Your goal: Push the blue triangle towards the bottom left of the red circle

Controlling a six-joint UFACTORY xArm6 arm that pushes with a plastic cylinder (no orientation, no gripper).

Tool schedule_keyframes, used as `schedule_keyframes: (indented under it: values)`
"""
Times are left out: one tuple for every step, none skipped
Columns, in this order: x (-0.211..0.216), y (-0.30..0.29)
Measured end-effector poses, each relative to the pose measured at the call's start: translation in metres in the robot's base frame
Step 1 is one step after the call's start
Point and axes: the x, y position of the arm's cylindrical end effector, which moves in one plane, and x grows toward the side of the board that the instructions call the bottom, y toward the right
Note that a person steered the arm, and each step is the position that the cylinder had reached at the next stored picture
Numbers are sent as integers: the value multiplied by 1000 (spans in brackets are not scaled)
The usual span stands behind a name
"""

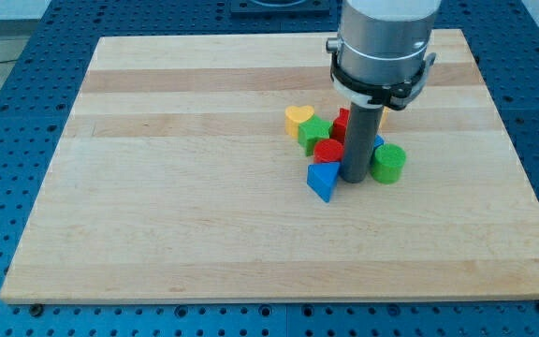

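Note:
The blue triangle (323,181) lies on the wooden board (185,187), at the bottom of a tight cluster of blocks. The red circle (327,151) sits just above it, touching or nearly touching. My tip (355,178) stands right beside the blue triangle's right side, just below and right of the red circle. The rod hides part of the cluster behind it.
A yellow heart (298,118) and a green block (313,132) sit at the cluster's upper left. Another red block (341,124) and a sliver of a blue block (378,142) show beside the rod. A green cylinder (388,163) stands to the tip's right.

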Motion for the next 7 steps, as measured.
schedule_keyframes:
  values:
    - [0,0]
    - [11,6]
    - [15,1]
    - [15,-15]
    - [16,-21]
    - [25,-13]
    - [61,-7]
